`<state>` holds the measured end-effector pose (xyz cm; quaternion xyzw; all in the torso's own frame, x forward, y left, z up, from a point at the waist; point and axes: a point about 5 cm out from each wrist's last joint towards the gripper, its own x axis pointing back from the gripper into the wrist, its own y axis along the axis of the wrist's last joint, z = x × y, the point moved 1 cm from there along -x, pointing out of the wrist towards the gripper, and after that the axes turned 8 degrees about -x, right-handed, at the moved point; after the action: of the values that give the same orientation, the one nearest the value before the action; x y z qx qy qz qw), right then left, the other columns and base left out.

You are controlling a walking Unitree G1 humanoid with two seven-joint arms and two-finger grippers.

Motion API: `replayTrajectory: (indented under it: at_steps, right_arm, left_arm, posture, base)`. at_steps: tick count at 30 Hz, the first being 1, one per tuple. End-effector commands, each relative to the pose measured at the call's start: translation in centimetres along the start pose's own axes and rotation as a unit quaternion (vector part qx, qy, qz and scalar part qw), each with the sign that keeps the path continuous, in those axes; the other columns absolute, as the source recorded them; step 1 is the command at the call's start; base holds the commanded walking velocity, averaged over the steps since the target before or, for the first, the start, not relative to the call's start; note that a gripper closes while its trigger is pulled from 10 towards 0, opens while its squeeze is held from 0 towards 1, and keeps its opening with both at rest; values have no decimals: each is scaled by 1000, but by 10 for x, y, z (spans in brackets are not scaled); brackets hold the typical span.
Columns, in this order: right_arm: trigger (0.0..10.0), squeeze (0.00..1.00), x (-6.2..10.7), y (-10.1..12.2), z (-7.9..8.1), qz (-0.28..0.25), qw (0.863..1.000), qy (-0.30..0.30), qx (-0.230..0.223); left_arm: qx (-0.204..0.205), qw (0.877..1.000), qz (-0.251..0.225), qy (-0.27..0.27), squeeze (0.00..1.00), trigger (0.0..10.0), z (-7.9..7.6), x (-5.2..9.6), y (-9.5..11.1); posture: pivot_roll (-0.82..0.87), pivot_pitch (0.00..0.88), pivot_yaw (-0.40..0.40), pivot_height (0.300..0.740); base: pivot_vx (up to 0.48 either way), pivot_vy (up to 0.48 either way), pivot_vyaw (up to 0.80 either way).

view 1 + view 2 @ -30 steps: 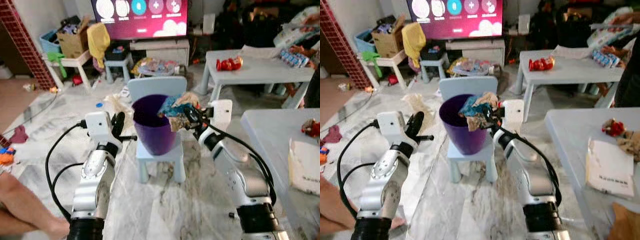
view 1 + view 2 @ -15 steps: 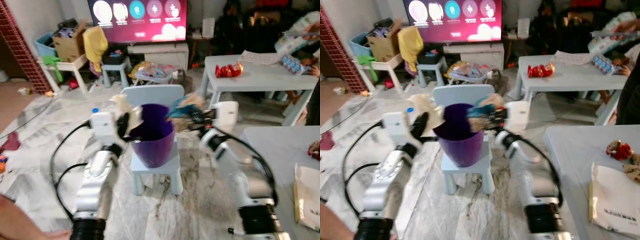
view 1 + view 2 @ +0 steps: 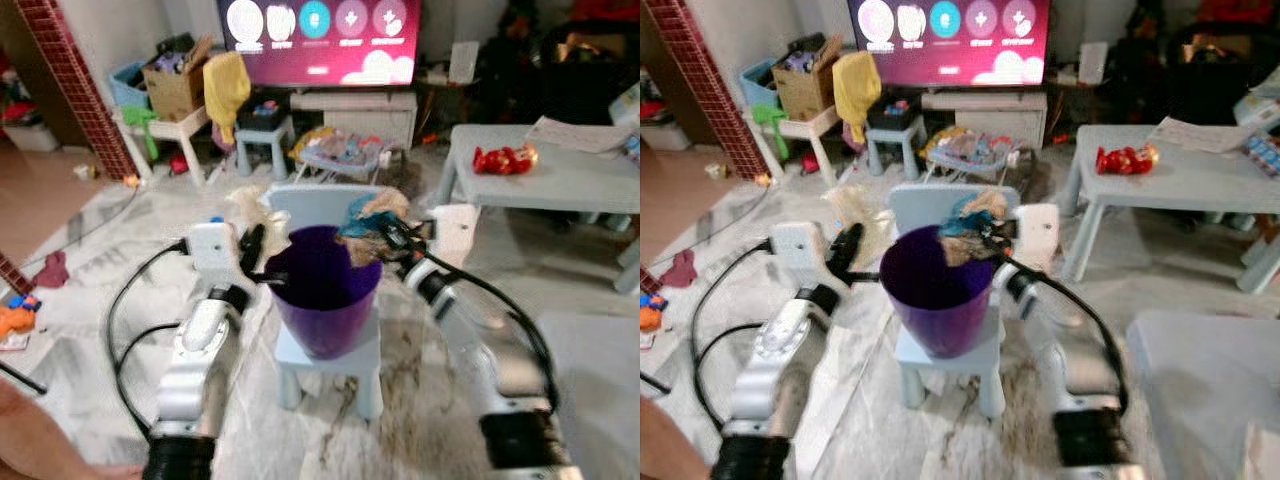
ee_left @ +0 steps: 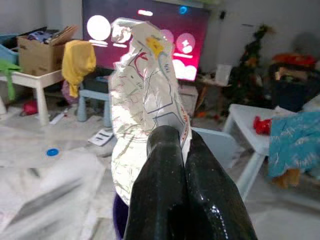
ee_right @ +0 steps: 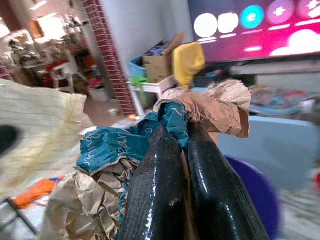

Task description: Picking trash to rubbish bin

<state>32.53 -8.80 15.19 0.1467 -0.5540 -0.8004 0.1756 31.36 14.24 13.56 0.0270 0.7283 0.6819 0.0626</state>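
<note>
A purple bin (image 3: 325, 300) stands on a small pale blue chair (image 3: 330, 365). My left gripper (image 3: 256, 248) is at the bin's left rim, shut on a pale shiny wrapper (image 4: 145, 95) that sticks up above the fingers (image 4: 165, 195). My right gripper (image 3: 392, 236) is over the bin's right rim, shut on a crumpled wad of blue and brown paper (image 3: 368, 213). In the right wrist view the wad (image 5: 210, 105) bulges around the fingers (image 5: 155, 190), with the bin (image 5: 256, 202) below.
A grey low table (image 3: 570, 185) with a red packet (image 3: 504, 158) stands to the right. Behind the chair are a TV (image 3: 320, 25), a small stool (image 3: 262, 135), and a white side table (image 3: 170, 125) with a cardboard box. A person's leg (image 3: 35, 440) lies at lower left.
The camera has swung, shifting the whole scene. Both grippers still hold their trash; the left one has come closer to the bin's rim.
</note>
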Motion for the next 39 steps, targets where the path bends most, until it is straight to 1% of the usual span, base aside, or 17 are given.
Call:
replayTrajectory:
  at_steps: [1, 16, 21, 22, 23, 24, 25, 26, 28, 29, 30, 33, 35, 36, 37, 38, 39]
  right_arm:
    - [0, 0, 3, 7, -10, -8, 1000, -14, 10]
    - [0, 0, 5, 4, -10, -4, 1000, -15, 10]
    - [0, 0, 8, 2, -12, -1, 1000, -16, 21]
    - [0, 0, 10, 2, -13, -3, 1000, -18, 20]
    - [0, 0, 11, 1, -14, -4, 1000, -19, 20]
    - [0, 0, 11, 1, -14, -4, 1000, -19, 20]
    - [0, 0, 14, 0, -15, -4, 999, -20, 25]
    - [0, 0, 14, 0, -15, -4, 999, -20, 25]
    - [0, 0, 18, -2, -16, -2, 999, -19, 29]
    - [0, 0, 23, -6, -18, 5, 999, -18, 37]
    - [0, 0, 25, -8, -18, 10, 999, -18, 42]
    - [0, 0, 31, -11, -19, 16, 998, -17, 50]
    - [0, 0, 32, -12, -19, 17, 998, -16, 52]
    - [0, 0, 35, -13, -20, 20, 998, -16, 56]
    - [0, 0, 35, -13, -20, 20, 998, -16, 56]
    - [0, 0, 39, -13, -21, 22, 998, -18, 58]
    - [0, 0, 41, -13, -22, 23, 998, -19, 59]
  left_arm:
    - [2, 1000, -2, -16, 0, 0, -11, -3, 2]
    - [0, 1000, 5, -14, 0, 0, -9, -2, -1]
    - [-6, 1000, 10, -5, 0, 0, -5, 0, -5]
    - [-11, 1000, 10, -2, 0, 78, -1, 3, -7]
    - [-15, 1000, 13, 0, 0, 941, 1, 4, -9]
    - [-15, 1000, 13, 0, 0, 941, 1, 4, -9]
    - [-24, 999, 24, 8, 0, 2196, 6, 8, -15]
    - [-24, 999, 24, 8, 0, 2196, 6, 8, -15]
    - [-33, 999, 32, 11, 0, 1765, 11, 12, -21]
    - [-41, 998, 48, 16, 0, 1451, 16, 17, -32]
    - [-46, 997, 57, 19, 0, 1255, 18, 19, -38]
    - [-56, 995, 81, 26, 0, 1373, 24, 23, -54]
    - [-57, 994, 87, 28, 0, 1373, 25, 24, -57]
    - [-62, 993, 100, 29, 0, 1098, 29, 25, -64]
    - [-62, 993, 100, 29, 0, 1098, 29, 25, -64]
    - [-62, 990, 123, 33, 0, 1098, 34, 26, -75]
    - [-60, 988, 137, 33, 0, 1333, 36, 26, -81]
  posture:
    - [-16, 0, 48, 740]
    - [-15, 0, 46, 740]
    - [-15, 0, 44, 740]
    - [-15, 0, 44, 740]
    - [-14, 0, 44, 740]
    - [-14, 0, 44, 740]
    - [-12, 0, 42, 740]
    - [-12, 0, 42, 740]
    - [-9, 0, 41, 740]
    - [-9, 0, 41, 740]
    - [-9, 0, 41, 740]
    - [-19, 0, 43, 740]
    - [-19, 0, 43, 740]
    - [-32, 0, 43, 740]
    - [-32, 0, 43, 740]
    - [-37, 0, 43, 740]
    - [-47, 0, 46, 740]
  base:
    - [386, 0, 0]
    - [373, 0, 0]
    - [157, 0, 0]
    - [0, 0, 0]
    - [0, 0, 0]
    - [0, 0, 0]
    - [0, 0, 0]
    - [0, 0, 0]
    - [0, 0, 0]
    - [0, 0, 0]
    - [0, 0, 0]
    - [0, 0, 0]
    - [0, 0, 0]
    - [0, 0, 0]
    - [0, 0, 0]
    - [0, 0, 0]
    - [0, 0, 0]
